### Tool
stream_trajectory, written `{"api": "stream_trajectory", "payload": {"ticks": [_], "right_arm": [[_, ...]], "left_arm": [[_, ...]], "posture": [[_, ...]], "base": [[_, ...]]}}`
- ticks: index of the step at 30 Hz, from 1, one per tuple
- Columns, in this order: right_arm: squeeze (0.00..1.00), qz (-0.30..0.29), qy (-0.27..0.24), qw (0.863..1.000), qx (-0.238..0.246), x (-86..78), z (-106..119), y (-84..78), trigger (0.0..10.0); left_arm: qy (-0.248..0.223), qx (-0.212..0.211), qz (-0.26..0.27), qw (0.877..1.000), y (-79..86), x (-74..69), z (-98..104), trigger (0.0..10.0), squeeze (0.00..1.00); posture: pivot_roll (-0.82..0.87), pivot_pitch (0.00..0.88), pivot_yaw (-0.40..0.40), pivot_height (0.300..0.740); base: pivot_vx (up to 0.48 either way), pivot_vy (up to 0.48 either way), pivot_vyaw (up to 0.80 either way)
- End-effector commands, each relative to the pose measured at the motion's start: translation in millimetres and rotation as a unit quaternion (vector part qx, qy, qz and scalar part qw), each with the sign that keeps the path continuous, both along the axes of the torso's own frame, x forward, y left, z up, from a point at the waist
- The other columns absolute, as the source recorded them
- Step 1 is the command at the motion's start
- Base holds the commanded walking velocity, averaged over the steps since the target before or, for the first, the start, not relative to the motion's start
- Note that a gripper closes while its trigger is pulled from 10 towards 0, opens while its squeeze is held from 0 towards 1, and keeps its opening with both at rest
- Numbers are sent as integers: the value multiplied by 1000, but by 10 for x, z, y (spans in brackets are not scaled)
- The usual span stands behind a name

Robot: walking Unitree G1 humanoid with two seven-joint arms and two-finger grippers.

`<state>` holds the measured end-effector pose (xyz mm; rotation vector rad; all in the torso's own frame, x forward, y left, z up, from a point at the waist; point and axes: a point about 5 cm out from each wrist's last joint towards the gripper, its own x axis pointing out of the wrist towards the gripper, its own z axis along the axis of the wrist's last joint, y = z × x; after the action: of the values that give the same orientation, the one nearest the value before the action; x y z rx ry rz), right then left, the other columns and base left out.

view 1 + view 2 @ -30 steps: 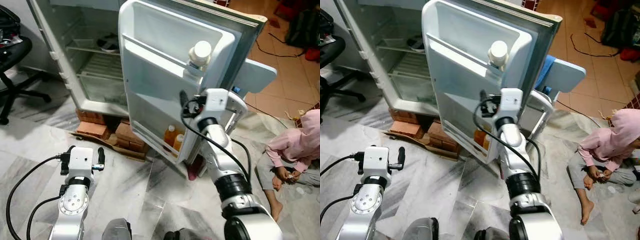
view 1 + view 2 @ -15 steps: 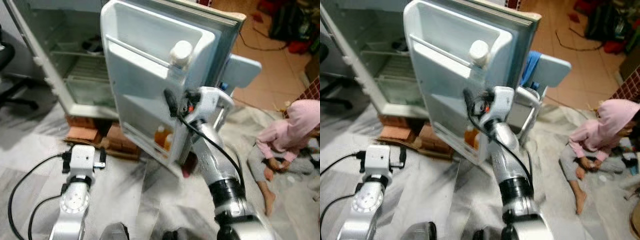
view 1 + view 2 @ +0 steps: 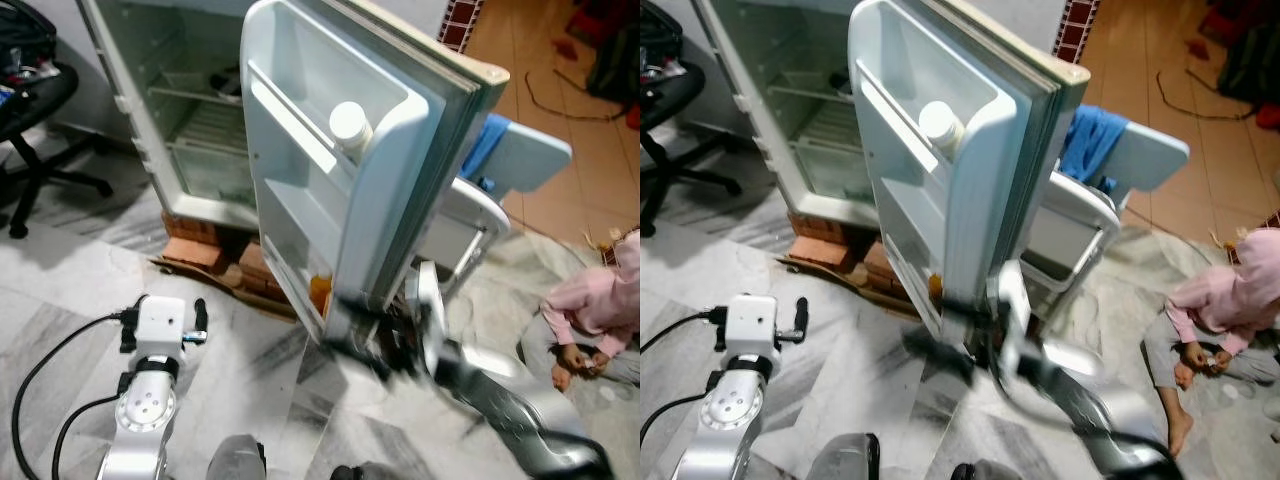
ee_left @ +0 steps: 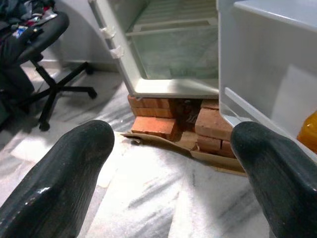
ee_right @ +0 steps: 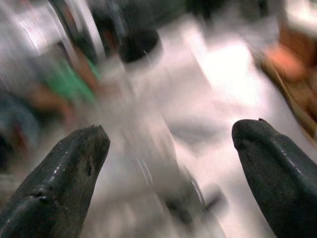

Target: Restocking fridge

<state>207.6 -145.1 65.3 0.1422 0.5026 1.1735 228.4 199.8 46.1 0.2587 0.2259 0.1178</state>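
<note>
The fridge point(image 3: 190, 110) stands open, its door point(image 3: 400, 190) swung toward me. A white-capped bottle point(image 3: 350, 124) sits in the upper door shelf, and an orange bottle point(image 3: 320, 292) in the bottom one. My right arm point(image 3: 470, 365) is a blur, low beside the door's bottom edge. In its wrist view the right gripper point(image 5: 171, 136) is open with nothing between its fingers. My left gripper point(image 4: 171, 136) is open and empty too, held low over the marble floor left of the door and facing the fridge's base.
The fridge rests on red bricks point(image 4: 153, 124) and cardboard. An office chair point(image 3: 35, 110) stands at the far left. Behind the door are a white stool point(image 3: 465, 215) and blue cloth point(image 3: 1092, 140). A person in pink point(image 3: 600, 305) sits on the floor to the right.
My right arm has dropped from the door's middle shelf to the door's bottom edge and is blurred. The camera has shifted. The left arm has stayed put.
</note>
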Motion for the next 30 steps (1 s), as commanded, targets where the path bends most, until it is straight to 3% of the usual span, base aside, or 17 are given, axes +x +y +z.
{"api": "stream_trajectory", "payload": {"ticks": [1,3,4,5,6,7,9,10,12,13,15,19,22,24,26,30], "right_arm": [[0,-20,-18,994,-105,88,-178,-173,10000],[0,-66,-29,986,-147,214,-214,-276,10000],[0,-113,-56,975,-183,358,-215,-355,10000],[0,-208,-92,948,-221,623,-150,-497,10000],[0,-208,-92,948,-221,623,-150,-497,10000],[0,-258,-111,934,-222,768,-62,-557,10000],[0,-272,-131,928,-220,827,-5,-566,10000],[0,-310,-163,913,-210,972,141,-578,10000],[0,-327,-175,908,-195,1043,223,-564,10000],[0,-346,-194,903,-165,1139,355,-519,10000],[0,-347,-204,908,-119,1212,478,-411,10000],[0,-283,-188,940,39,1198,715,-64,10000],[0,-156,-188,951,190,951,1012,245,10000],[0,-89,-167,950,248,770,1124,354,10000],[0,-64,-153,951,259,690,1130,398,10000],[0,-96,-157,966,180,733,848,348,10000]], "left_arm": [[6,2,-7,1000,-1,0,-15,10000,0],[6,3,-8,1000,-3,7,-17,10000,0],[7,3,-9,1000,-6,11,-17,10000,0],[7,3,-10,1000,-9,18,-17,10000,0],[7,3,-10,1000,-9,18,-17,10000,0],[7,3,-10,1000,-10,19,-18,10000,0],[8,4,-10,1000,-10,21,-20,10000,0],[8,4,-11,1000,-9,28,-21,10000,0],[8,4,-11,1000,-8,31,-22,10000,0],[8,5,-11,1000,-1,36,-21,10000,0],[7,5,-9,1000,10,41,-20,10000,0],[5,3,-7,1000,12,47,-19,10000,0],[4,1,-7,1000,16,53,-23,10000,0],[3,0,-8,1000,15,56,-23,10000,0],[3,-1,-9,1000,11,60,-22,10000,0],[2,-1,-12,1000,-2,72,-20,10000,0]], "posture": [[130,101,-36,740],[133,99,-34,740],[133,99,-34,740],[134,97,-32,740],[134,97,-32,740],[134,97,-32,740],[138,95,-32,740],[141,93,-33,740],[143,90,-35,740],[148,88,-36,740],[149,87,-39,740],[154,83,-43,740],[153,82,-43,740],[151,80,-42,740],[149,78,-42,740],[145,77,-39,740]], "base": [[0,0,0],[0,0,0],[0,0,0],[0,0,0],[0,0,0],[0,0,0],[0,0,0],[0,0,0],[0,0,0],[0,0,0],[0,0,0],[0,0,0],[0,0,0],[0,0,0],[0,0,0],[0,0,0]]}}
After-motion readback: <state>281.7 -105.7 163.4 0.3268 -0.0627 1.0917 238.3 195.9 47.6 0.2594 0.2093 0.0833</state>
